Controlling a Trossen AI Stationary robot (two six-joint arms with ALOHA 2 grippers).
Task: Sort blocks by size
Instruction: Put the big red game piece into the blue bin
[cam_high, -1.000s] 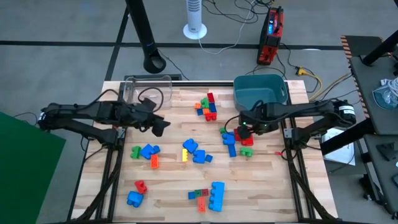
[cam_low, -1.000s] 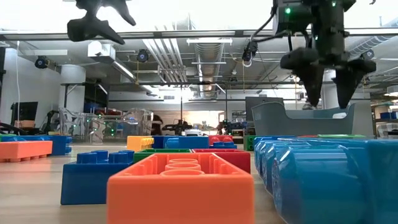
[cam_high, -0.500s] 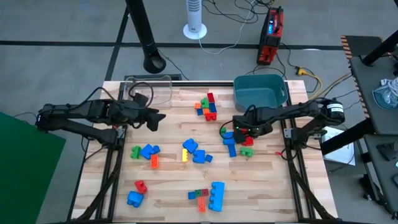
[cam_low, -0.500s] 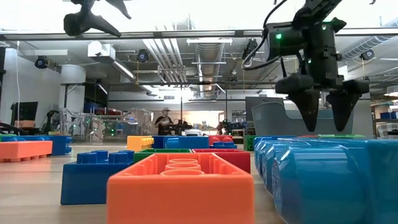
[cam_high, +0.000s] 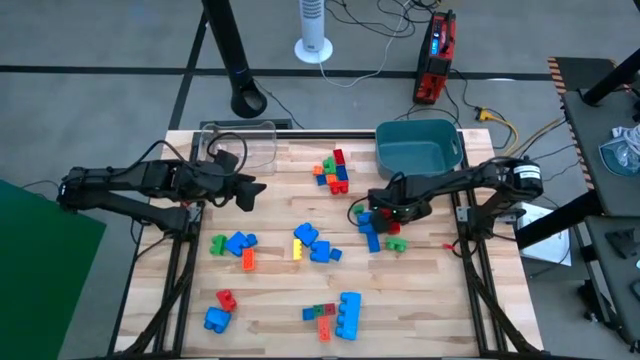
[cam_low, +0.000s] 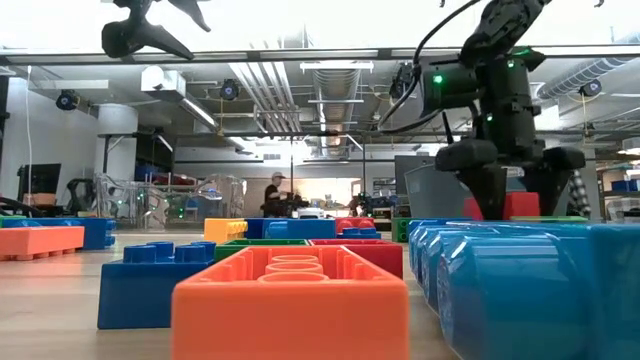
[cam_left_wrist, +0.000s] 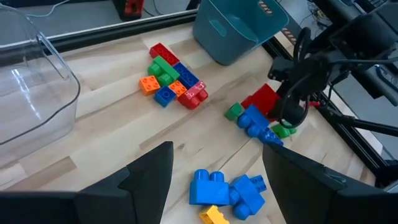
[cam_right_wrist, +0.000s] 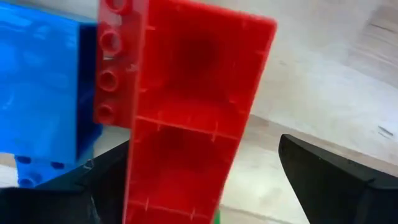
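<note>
Blocks (cam_high: 319, 243) in blue, red, green, orange and yellow lie scattered in loose clusters across the table.

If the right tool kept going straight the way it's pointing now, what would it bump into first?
Most likely the big red block: it lies on its side right between the right tool's open fingers, filling its camera's view. The blue block sits beside it.

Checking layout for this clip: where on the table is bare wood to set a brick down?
Bare wood lies between the clear plastic box and the top-centre brick cluster, and along the near right corner beyond the big blue brick. It is crowded around the right gripper, down among bricks below the teal tub.
</note>
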